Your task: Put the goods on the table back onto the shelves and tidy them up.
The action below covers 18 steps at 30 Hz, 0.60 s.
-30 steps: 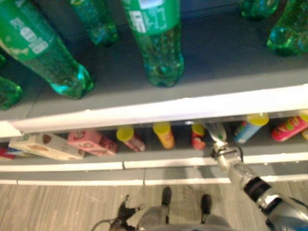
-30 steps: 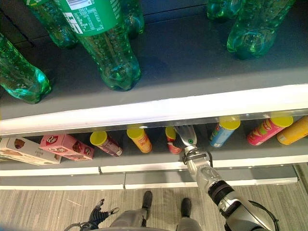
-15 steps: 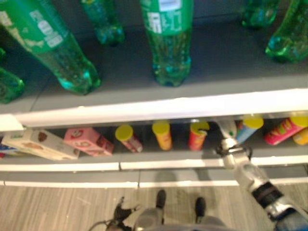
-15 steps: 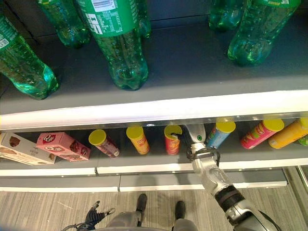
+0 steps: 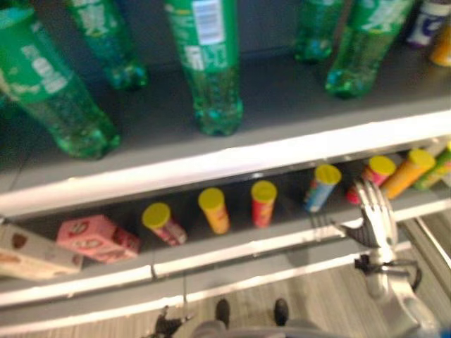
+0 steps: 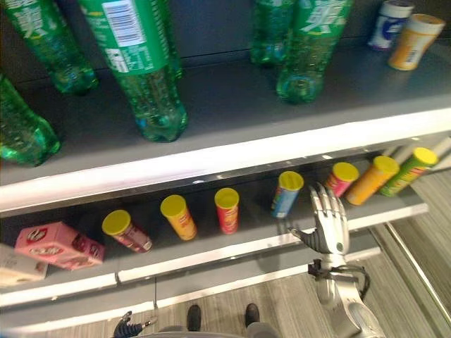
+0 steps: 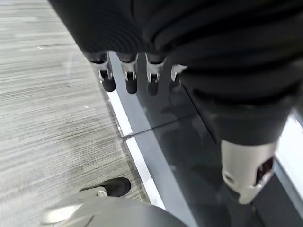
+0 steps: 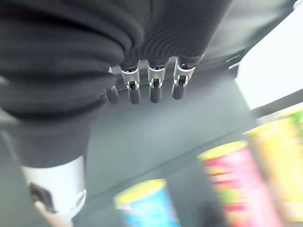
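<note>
Several yellow-lidded chip cans stand in a row on the lower shelf (image 6: 211, 255): a dark red can (image 6: 127, 231), a yellow can (image 6: 177, 216), a red can (image 6: 227, 209), a blue can (image 6: 286, 193), then pink (image 6: 340, 179), orange (image 6: 371, 179) and green (image 6: 405, 171) ones. My right hand (image 6: 325, 225) is open and empty in front of the shelf edge, just right of the blue can (image 8: 144, 203); its fingers (image 8: 151, 87) are straight. My left hand (image 7: 128, 75) hangs open and empty by the shelf base.
Large green bottles (image 6: 141, 70) stand on the upper shelf (image 6: 232, 105), with a white-lidded blue can (image 6: 389, 24) and an orange can (image 6: 416, 41) at its far right. A pink box (image 6: 56, 245) lies at the lower shelf's left end. Wood-pattern floor (image 7: 47, 118) runs below.
My right hand has drawn back out of the lower shelf, from beside the red can to in front of the edge right of the blue can. The camera has swung.
</note>
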### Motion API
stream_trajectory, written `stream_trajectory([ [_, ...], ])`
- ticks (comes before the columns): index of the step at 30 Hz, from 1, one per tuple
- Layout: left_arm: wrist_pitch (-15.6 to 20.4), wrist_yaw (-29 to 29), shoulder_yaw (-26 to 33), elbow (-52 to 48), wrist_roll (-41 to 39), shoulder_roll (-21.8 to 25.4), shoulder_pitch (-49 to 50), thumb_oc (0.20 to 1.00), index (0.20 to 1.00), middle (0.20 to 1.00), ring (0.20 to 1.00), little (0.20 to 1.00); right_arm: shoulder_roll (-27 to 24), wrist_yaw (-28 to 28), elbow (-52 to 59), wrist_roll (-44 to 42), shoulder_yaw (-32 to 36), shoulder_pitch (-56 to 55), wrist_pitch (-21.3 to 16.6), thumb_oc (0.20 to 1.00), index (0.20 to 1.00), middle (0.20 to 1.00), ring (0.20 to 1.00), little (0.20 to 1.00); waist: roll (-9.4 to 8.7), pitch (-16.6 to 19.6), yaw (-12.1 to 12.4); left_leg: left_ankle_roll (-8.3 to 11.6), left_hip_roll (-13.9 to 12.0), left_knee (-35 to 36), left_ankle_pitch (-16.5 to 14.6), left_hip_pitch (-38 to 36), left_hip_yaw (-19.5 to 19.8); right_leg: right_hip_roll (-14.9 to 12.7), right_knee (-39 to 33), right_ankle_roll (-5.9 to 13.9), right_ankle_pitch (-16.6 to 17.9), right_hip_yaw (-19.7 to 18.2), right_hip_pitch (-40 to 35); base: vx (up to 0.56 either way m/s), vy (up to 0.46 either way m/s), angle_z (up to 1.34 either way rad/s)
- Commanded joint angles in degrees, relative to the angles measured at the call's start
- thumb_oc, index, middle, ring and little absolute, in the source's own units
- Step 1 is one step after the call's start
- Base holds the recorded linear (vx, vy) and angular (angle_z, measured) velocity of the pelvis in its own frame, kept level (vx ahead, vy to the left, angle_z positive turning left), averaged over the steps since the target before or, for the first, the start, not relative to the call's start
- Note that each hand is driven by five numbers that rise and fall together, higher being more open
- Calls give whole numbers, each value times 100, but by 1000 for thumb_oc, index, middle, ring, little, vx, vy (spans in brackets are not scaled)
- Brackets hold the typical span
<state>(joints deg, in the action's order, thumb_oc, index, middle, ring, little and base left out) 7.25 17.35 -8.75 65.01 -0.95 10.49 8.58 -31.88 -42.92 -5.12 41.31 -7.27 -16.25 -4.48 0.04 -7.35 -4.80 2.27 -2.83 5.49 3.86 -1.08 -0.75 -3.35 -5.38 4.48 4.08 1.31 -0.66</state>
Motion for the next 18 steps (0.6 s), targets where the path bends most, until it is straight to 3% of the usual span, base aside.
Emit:
stream_trajectory([
  [1, 68, 12, -65, 292, 343, -93, -277, 1000, 1000, 1000, 1000, 1000, -55, -156, 101, -275, 297, -3, -26, 1000, 1000, 1000, 1000, 1000, -42, 59, -212, -133, 184, -49, -950, -395, -398, -55, 105, 307, -197, -240, 173, -75, 173, -61],
  [5, 129, -80, -104, 366, 380, -95, -321, 1000, 1000, 1000, 1000, 1000, 125, -122, -299, -361, 480, -341, 47, 1000, 1000, 1000, 1000, 1000, -101, -28, -430, -195, 204, -49, -972, -342, -740, -34, 197, 412, -19, -557, 499, -158, 99, -78],
  [6, 226, -172, -232, 304, 329, -11, -515, 1000, 1000, 1000, 1000, 1000, 405, -164, -993, -526, 352, -289, 150, 1000, 1000, 1000, 1000, 1000, -259, -345, -670, -235, 200, -49, -974, -155, -1153, 77, 351, 701, 500, -789, 1132, -308, 39, -84],
  [7, 225, -174, -225, 305, 328, -3, -523, 1000, 1000, 1000, 1000, 1000, 412, -169, -1002, -526, 345, -274, 148, 1000, 1000, 1000, 1000, 1000, -280, -328, -656, -230, 210, -49, -946, -121, -1175, 71, 352, 698, 525, -813, 1174, -424, 57, -105],
  [8, 240, -196, -230, 251, 256, 19, -605, 1000, 1000, 1000, 1000, 1000, 544, -203, -1295, -677, 315, -241, 227, 1000, 1000, 1000, 1000, 1000, -259, -403, -617, -215, 118, -49, -907, -23, -1369, 63, 402, 720, 461, -479, 1344, -219, -5, -154],
  [9, 226, -208, -258, 52, 65, 77, -671, 1000, 1000, 1000, 1000, 1000, 729, -200, -1590, -858, 208, -203, 262, 1000, 1000, 1000, 1000, 1000, -169, -388, -480, -145, -103, -49, -863, 115, -1590, -175, 648, 664, 58, 572, 1315, -288, -32, -186],
  [10, 221, -208, -257, 42, 59, 80, -670, 1000, 1000, 1000, 1000, 1000, 729, -206, -1597, -860, 205, -194, 258, 1000, 1000, 1000, 1000, 1000, -217, -408, -501, -153, -82, -49, -723, 173, -1650, -207, 675, 605, 137, 623, 1377, -269, -97, -190],
  [11, 183, -156, -125, -54, -246, 63, -627, 1000, 1000, 1000, 1000, 1000, 868, -203, -2030, -932, 65, -205, 363, 1000, 1000, 1000, 1000, 1000, -134, -366, -266, -113, -342, -79, -690, 193, -2004, -660, 973, 492, -285, 1396, 1019, -266, -138, -139],
  [12, 175, -145, -44, -62, -372, 36, -589, 1000, 1000, 1000, 1000, 1000, 913, -192, -2089, -921, 29, -203, 413, 1000, 1000, 1000, 1000, 1000, -136, -344, -159, -104, -445, -106, -647, 213, -2215, -927, 1083, 465, -324, 1626, 841, -183, -103, -122],
  [13, 174, -146, -46, -64, -378, 40, -584, 1000, 1000, 1000, 1000, 1000, 915, -193, -2091, -920, 26, -204, 416, 1000, 1000, 1000, 1000, 1000, -144, -353, -147, -103, -441, -105, -654, 193, -2229, -931, 1094, 468, -333, 1611, 836, -186, -115, -133],
  [14, 201, -109, 23, -68, -486, 13, -551, 1000, 1000, 1000, 1000, 1000, 891, -198, -2148, -852, -15, -172, 471, 1000, 1000, 1000, 1000, 1000, -128, -315, -28, -88, -548, -148, -599, 247, -2460, -1267, 1227, 485, -300, 1863, 618, -176, -104, -151],
  [17, 202, -122, 155, -130, -638, -5, -453, 1000, 1000, 1000, 1000, 1000, 855, -104, -2094, -635, -151, 33, 628, 1000, 1000, 1000, 1000, 1000, -153, -80, 288, -23, -787, -424, -506, 488, -2978, -2191, 1313, 657, 387, 2634, -49, -257, -239, -128],
  [18, 196, -109, 298, -135, -819, -4, -407, 1000, 1000, 1000, 1000, 1000, 836, -59, -1976, -550, -285, 208, 652, 1000, 1000, 1000, 1000, 1000, -250, 120, 542, 62, -1000, -535, -391, 569, -3378, -2650, 1291, 939, 1048, 3268, -423, -191, -265, -124],
])
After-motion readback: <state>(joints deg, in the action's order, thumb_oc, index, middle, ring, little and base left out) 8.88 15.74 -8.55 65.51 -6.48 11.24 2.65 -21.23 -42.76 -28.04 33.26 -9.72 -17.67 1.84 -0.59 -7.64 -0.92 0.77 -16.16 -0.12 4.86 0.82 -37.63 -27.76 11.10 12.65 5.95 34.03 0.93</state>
